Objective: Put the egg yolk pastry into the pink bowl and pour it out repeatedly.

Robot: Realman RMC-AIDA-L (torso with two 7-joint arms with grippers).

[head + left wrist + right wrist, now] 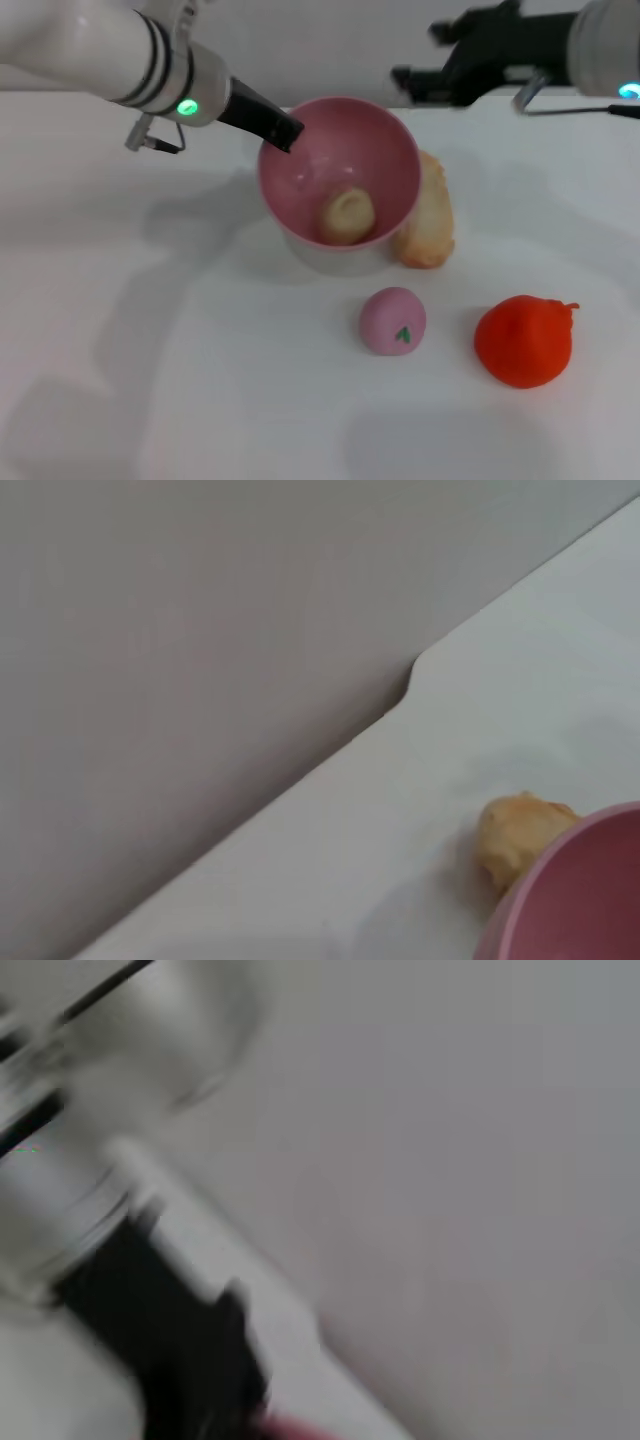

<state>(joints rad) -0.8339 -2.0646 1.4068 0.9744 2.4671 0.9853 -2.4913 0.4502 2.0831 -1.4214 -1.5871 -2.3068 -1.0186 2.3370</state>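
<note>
The pink bowl (340, 165) is tilted with its mouth facing me, at the middle of the white table. The egg yolk pastry (347, 216) lies inside it against the lower wall. My left gripper (280, 128) is shut on the bowl's far-left rim and holds it tilted. The bowl's rim also shows in the left wrist view (585, 895). My right gripper (418, 55) is open and empty, raised at the back right, apart from the bowl. The right wrist view shows only the left arm, blurred, and a sliver of pink.
A long tan bread (430, 215) lies against the bowl's right side; it also shows in the left wrist view (515, 835). A pink ball with a green mark (393, 320) and an orange-red fruit (523, 340) lie in front of the bowl.
</note>
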